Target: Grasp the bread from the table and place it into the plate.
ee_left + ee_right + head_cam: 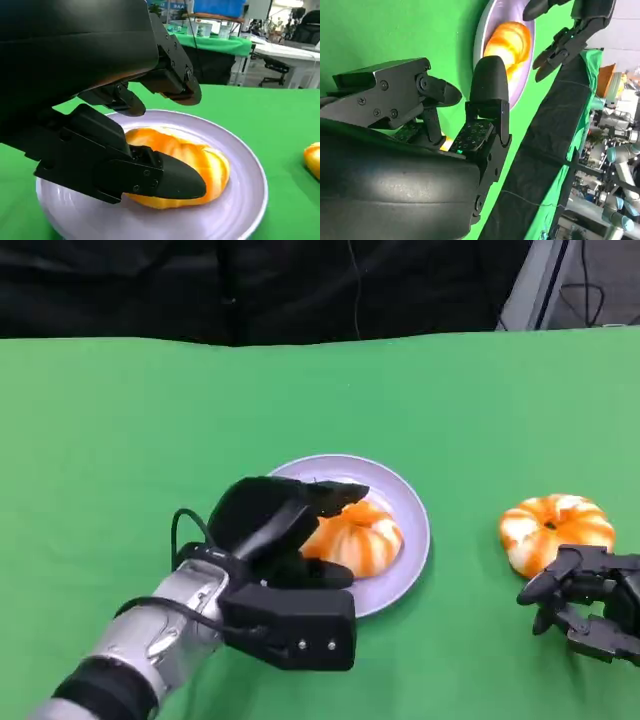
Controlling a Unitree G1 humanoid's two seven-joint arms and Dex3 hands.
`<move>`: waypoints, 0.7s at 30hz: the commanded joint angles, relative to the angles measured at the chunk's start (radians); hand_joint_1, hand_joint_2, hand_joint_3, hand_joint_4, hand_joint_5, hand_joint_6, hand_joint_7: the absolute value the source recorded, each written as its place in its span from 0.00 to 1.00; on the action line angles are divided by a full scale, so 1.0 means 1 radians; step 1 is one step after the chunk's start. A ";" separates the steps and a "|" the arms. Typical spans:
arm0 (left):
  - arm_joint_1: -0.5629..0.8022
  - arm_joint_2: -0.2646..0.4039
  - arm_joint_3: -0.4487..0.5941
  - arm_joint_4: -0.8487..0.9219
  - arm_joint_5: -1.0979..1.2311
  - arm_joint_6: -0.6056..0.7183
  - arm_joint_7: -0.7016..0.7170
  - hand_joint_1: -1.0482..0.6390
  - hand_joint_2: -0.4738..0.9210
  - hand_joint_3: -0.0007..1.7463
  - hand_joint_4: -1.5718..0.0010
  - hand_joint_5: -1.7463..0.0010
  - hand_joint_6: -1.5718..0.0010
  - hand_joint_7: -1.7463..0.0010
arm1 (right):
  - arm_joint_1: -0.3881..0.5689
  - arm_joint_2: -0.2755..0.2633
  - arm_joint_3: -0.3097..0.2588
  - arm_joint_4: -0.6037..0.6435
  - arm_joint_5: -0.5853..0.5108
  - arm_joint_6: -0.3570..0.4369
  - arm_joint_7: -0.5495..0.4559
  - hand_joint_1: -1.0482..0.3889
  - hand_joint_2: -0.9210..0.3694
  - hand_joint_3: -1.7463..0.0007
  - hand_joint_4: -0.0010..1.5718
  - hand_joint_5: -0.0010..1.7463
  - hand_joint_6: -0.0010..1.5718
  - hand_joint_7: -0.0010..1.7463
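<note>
Here, an orange-and-white striped bread point(358, 537) lies inside the lavender plate point(405, 502), resting on the plate's floor a little toward the robot's side of its centre; the left wrist view shows the same bread point(200, 160) lying flat on the plate point(240, 200). The left hand point(285, 560) reaches over the plate's near-left rim and sits around the bread: upper fingers point(172, 75) arch above the loaf with a visible gap, while a lower finger point(165, 177) lies against its near side. The hand does not grip the bread; the fingers are parted rather than closed. The silver left forearm point(150, 640) runs from the plate toward the lower left corner of the head view. To the right of the plate, well apart from it on the green table point(120, 440), lies a second striped bread point(556, 528). The right hand point(590, 605) rests on the table just on the robot's side of that second bread, fingers loosely curled and apart, holding nothing. In the right wrist view its fingers point(489, 90) point toward the plate point(481, 35).
</note>
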 commanded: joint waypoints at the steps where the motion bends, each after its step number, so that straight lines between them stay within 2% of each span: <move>1: 0.034 0.029 0.020 -0.048 -0.012 -0.002 -0.009 0.07 1.00 0.21 0.62 1.00 0.67 1.00 | 0.003 -0.016 -0.010 -0.001 0.012 0.003 0.002 0.76 0.09 0.63 0.54 0.80 0.61 0.52; 7: 0.096 0.058 0.065 -0.122 -0.032 -0.030 0.027 0.08 1.00 0.22 0.61 0.99 0.67 1.00 | 0.003 -0.017 -0.007 -0.001 0.004 -0.010 -0.008 0.76 0.09 0.63 0.54 0.79 0.61 0.52; 14: 0.173 0.073 0.155 -0.103 -0.119 -0.141 0.084 0.13 1.00 0.20 0.57 0.99 0.65 0.99 | 0.005 -0.018 -0.007 -0.001 0.005 -0.004 -0.008 0.77 0.09 0.63 0.55 0.79 0.61 0.52; 21: 0.199 0.075 0.193 -0.083 -0.138 -0.210 0.123 0.16 1.00 0.19 0.54 0.98 0.63 0.99 | 0.004 -0.016 -0.008 0.003 0.008 -0.013 0.001 0.77 0.08 0.63 0.55 0.79 0.61 0.53</move>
